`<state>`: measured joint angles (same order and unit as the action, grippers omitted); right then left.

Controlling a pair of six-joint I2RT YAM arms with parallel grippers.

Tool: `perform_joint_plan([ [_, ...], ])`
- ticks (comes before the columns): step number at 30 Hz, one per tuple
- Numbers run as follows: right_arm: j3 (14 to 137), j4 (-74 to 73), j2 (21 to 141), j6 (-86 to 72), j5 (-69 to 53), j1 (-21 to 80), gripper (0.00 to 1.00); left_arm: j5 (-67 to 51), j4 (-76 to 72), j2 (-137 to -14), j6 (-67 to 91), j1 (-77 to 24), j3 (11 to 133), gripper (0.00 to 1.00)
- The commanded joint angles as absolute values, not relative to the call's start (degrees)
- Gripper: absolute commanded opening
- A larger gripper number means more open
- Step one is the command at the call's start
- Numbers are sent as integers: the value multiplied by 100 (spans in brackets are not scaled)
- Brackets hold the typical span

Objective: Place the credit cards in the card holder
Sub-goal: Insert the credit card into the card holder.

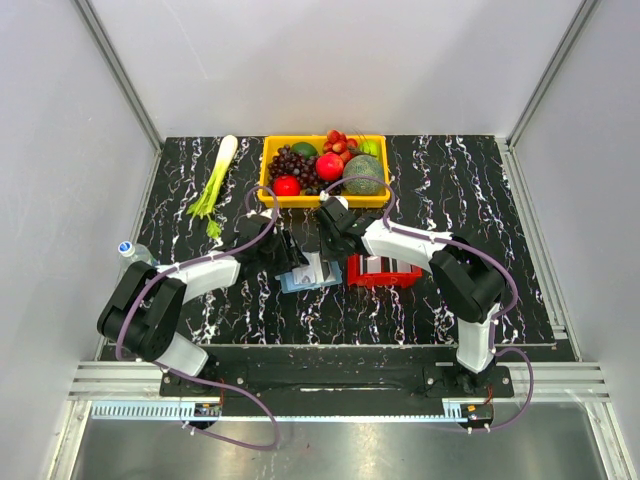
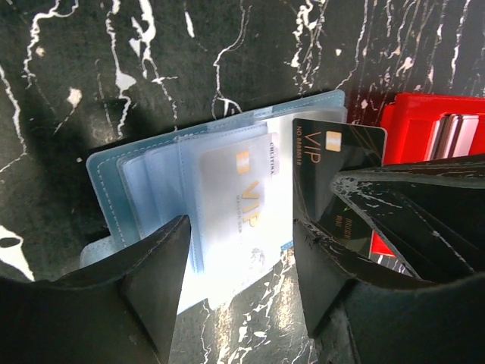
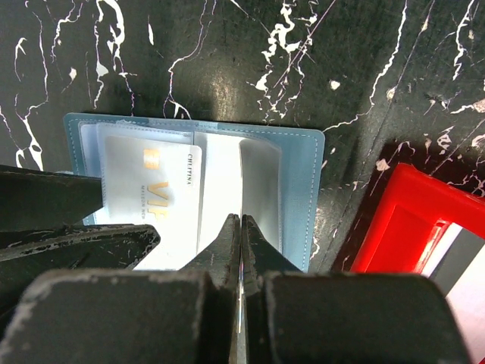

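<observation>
Nearest the overhead camera, far left: left arm point(image 1: 150, 315), elbow raised, forearm reaching in toward table centre. Just behind that elbow, at the table's left edge: water bottle point(image 1: 130, 250). Farther back: celery point(image 1: 215, 185), lying on the black marbled tabletop point(image 1: 480, 180).

Next rightward: left gripper point(image 2: 239, 288), jaws roughly half apart, nothing clamped between them. Fingers point(image 2: 155, 265) straddling the near part of the card holder point(image 2: 106, 182); contact with it not determinable. Holder lying open and flat at table centre, pale blue, clear pockets upward. White VIP card point(image 2: 242, 197) seated in a pocket, between the two fingers. Holder's near edge masked by those fingers in the left wrist view.

Immediately right: right gripper point(image 3: 241, 224), jaws fully closed on the dark VIP card point(image 2: 337, 163). Card held on edge, lower edge down at the holder's right-hand pages. Visible edge-on from the right wrist, face-on from the left; depth of insertion not determinable.

Just beside the holder, to its right: red tray point(image 3: 394, 220), further cards point(image 3: 458, 254) inside. Behind both: yellow crate point(image 1: 305, 201) of fruit. Far right: right arm point(image 1: 470, 285).
</observation>
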<state>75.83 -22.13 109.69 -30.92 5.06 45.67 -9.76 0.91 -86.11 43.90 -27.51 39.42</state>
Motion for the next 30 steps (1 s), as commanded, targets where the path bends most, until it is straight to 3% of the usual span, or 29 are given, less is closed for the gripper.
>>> perform_joint_plan([
  [1, 7646, -2232, 11101, -3076, 518, 4544, 0, -1283, -421, -8490, 4526, -2786, 4008, 60],
  [20, 7550, -2232, 10636, -3146, 887, 4518, 0, -1407, -378, -8815, 4544, -2830, 4464, 58],
  [30, 7611, -2268, 9862, -3085, 1301, 4474, 0, -1195, -141, -8930, 4333, -2918, 4491, 49],
])
